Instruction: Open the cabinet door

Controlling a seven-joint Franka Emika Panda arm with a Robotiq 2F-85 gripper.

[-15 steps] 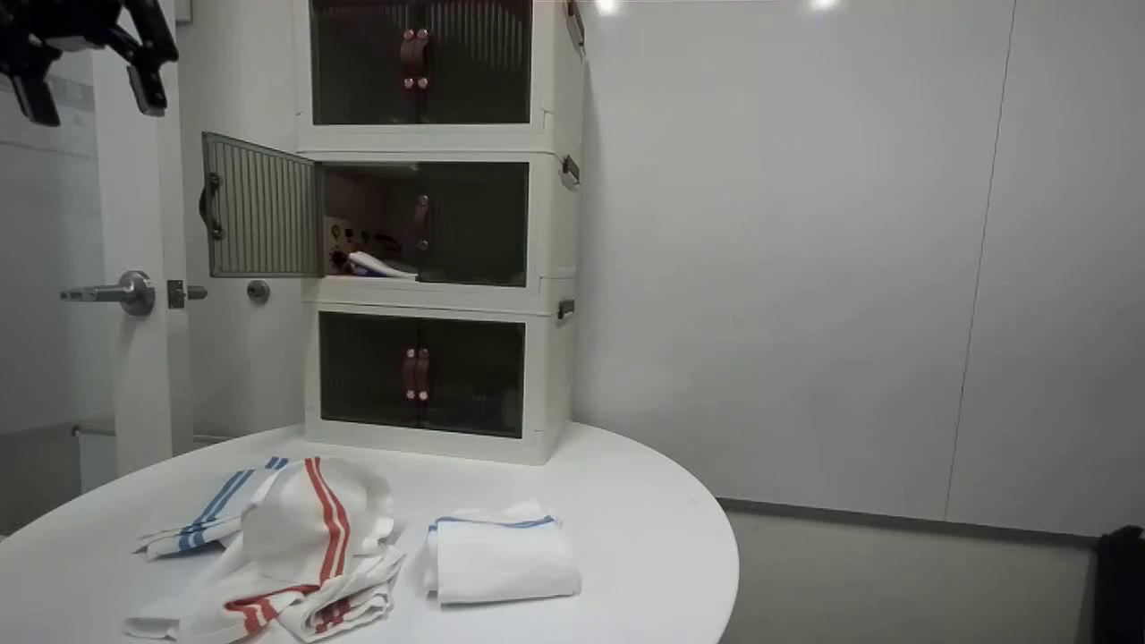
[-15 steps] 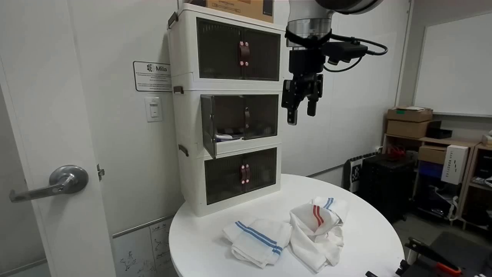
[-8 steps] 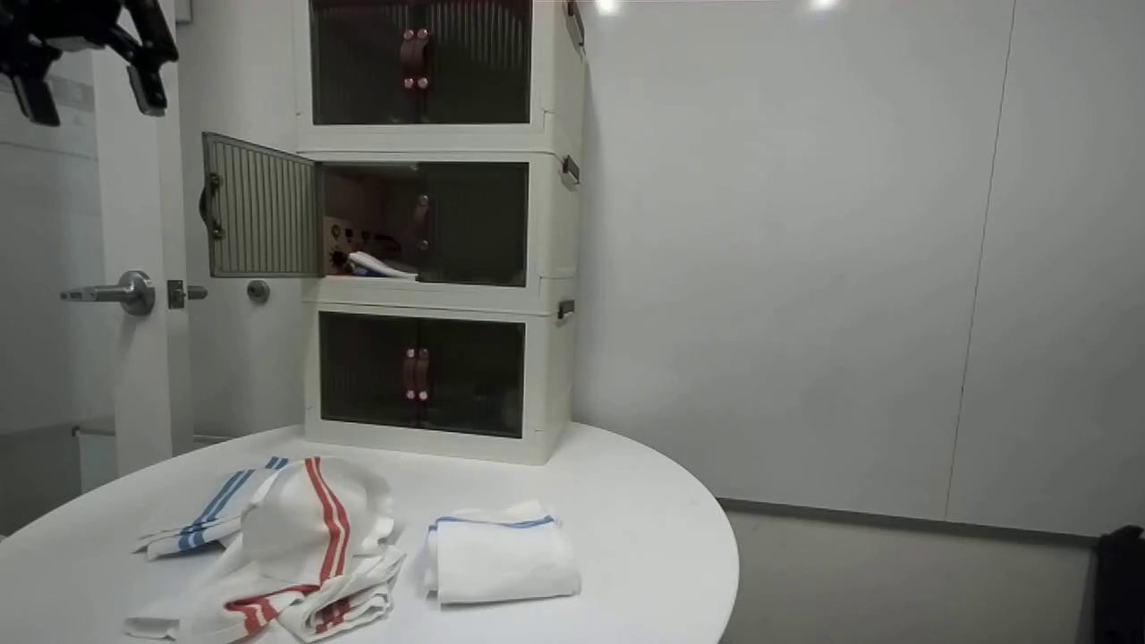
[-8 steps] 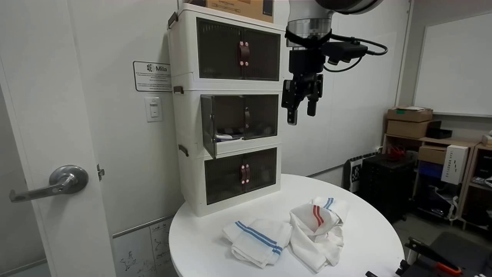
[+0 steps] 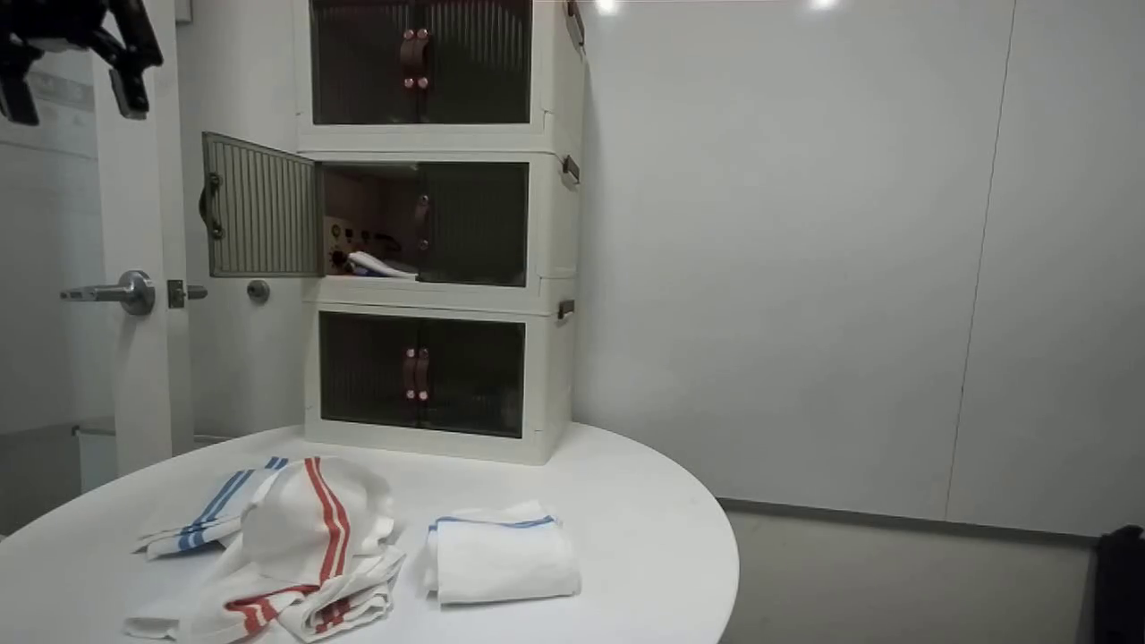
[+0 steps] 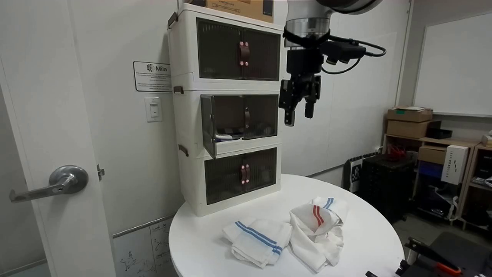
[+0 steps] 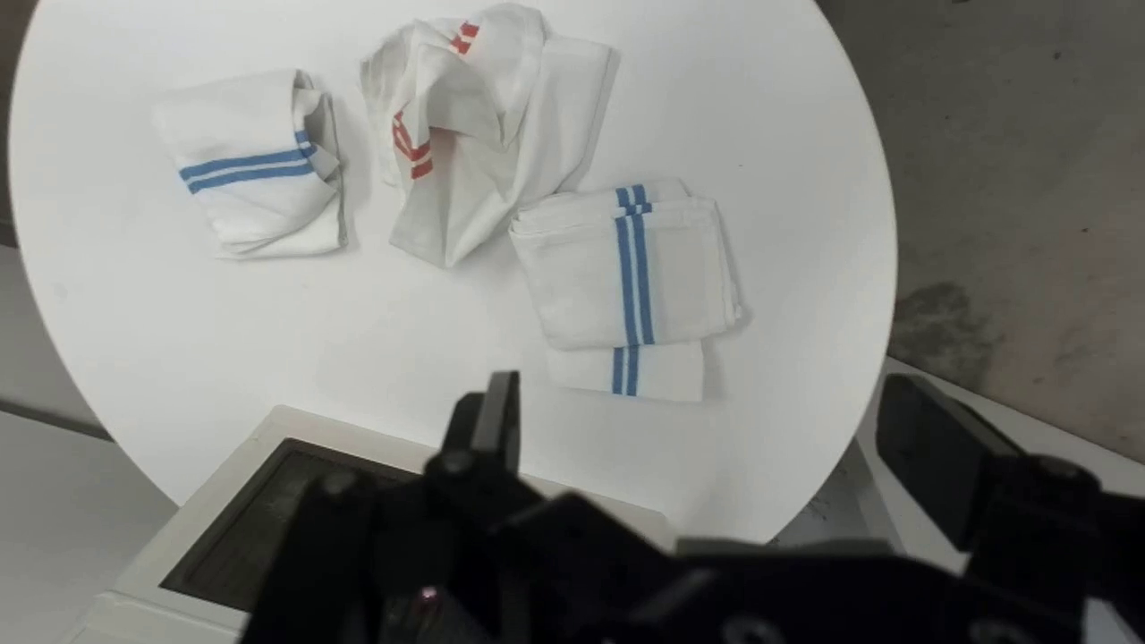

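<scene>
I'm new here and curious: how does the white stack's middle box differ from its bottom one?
The middle box has one door swung open; the bottom box has both doors shut.
The middle box's handles stand apart; the bottom box's handles sit side by side.
The middle box shows something white inside; the bottom box's contents are unclear.
Both are white, with two tinted doors each.

In an exterior view we see a white wall (image 6: 346, 115) behind the end effector (image 6: 299, 114), a round white desk (image 6: 369, 234) below it, a whiteboard (image 6: 457, 65) and wooden shelves (image 6: 449, 141) well to its right, and a door (image 6: 65, 115) with a silver lever handle (image 6: 69, 181) well to its left. Our wrist view shows grey floor (image 7: 1020, 179) below, past the desk's edge.
</scene>
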